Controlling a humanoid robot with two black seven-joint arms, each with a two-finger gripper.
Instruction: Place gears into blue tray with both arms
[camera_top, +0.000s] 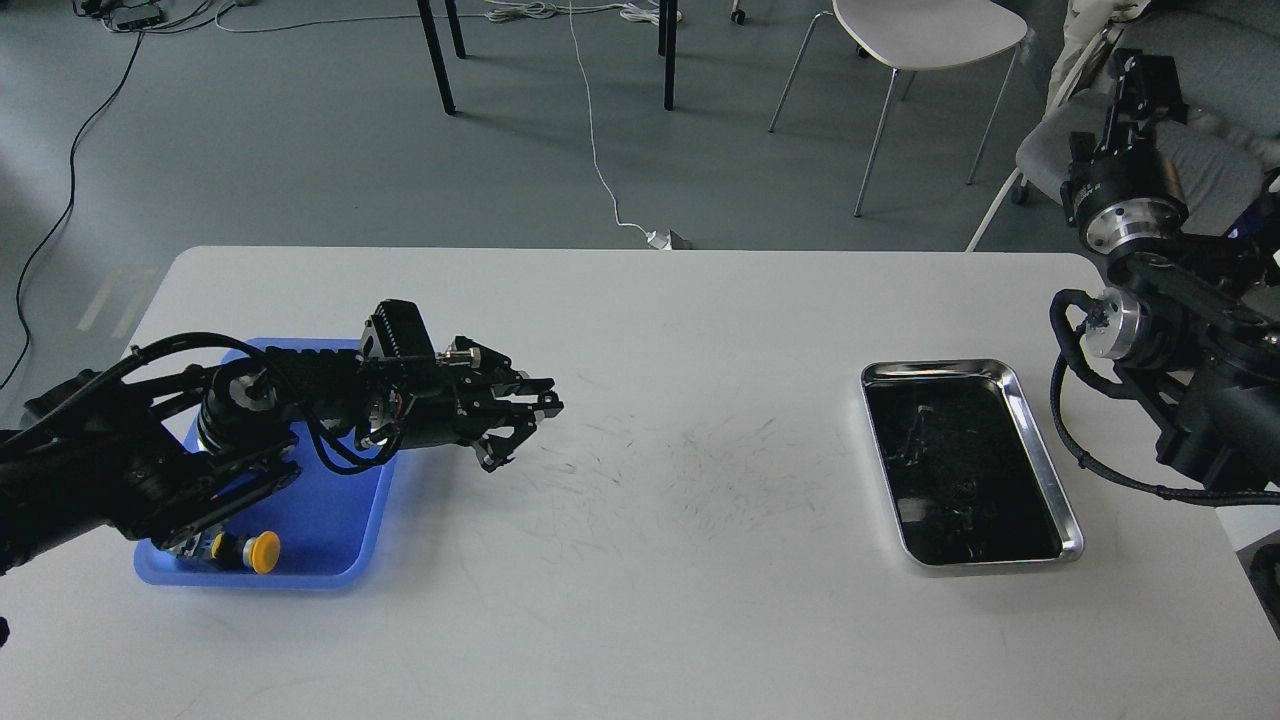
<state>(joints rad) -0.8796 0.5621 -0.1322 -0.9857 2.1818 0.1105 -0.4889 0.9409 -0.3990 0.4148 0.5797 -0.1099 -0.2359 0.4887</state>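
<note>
Left gripper (520, 432) hangs just right of the blue tray (320, 525), fingers slightly apart with nothing visible between them; the right gripper (1140, 75) is raised, wide open and empty. No gears can be made out; any likely lie in the steel tray's (1045, 470) dark interior, well apart. Being tiny and black, they risk being missed or slipping out.

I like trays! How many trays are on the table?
2. The blue tray is on the left, partly under the left arm. The steel tray is on the right.
</note>
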